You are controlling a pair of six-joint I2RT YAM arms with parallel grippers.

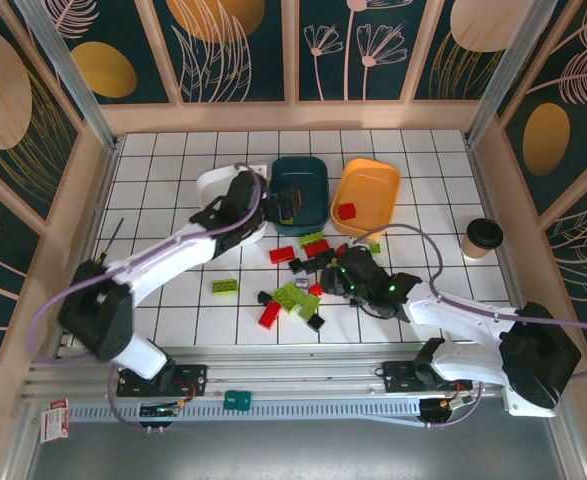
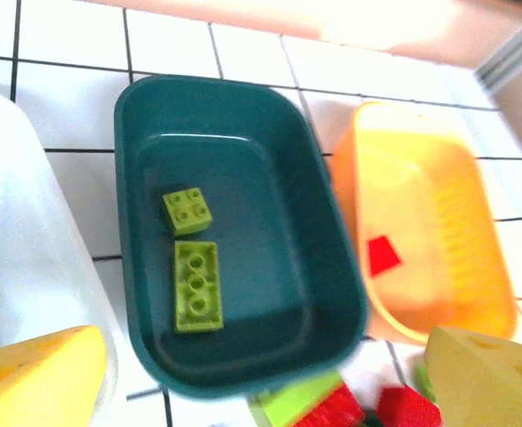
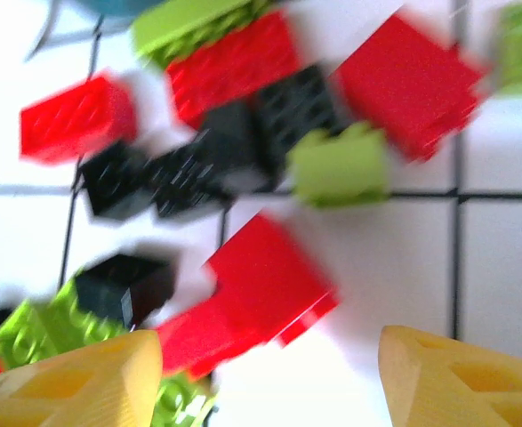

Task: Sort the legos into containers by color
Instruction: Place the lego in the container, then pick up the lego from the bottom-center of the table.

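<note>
Left gripper (image 2: 265,378) is hovering open and empty over the teal bin (image 2: 216,84). Right gripper (image 3: 269,374) is hanging open above a red brick (image 3: 269,289); I'd say it needs a clean pinch next.

My left arm (image 1: 173,250) hides most of the white rounded plastic bin (image 1: 209,183) from above, my left wrist camera cuts that bin off at the frame's edge, and my right wrist camera smears the small red, black and lime green studded bricks (image 3: 234,67) too much to make out their studs.
</note>
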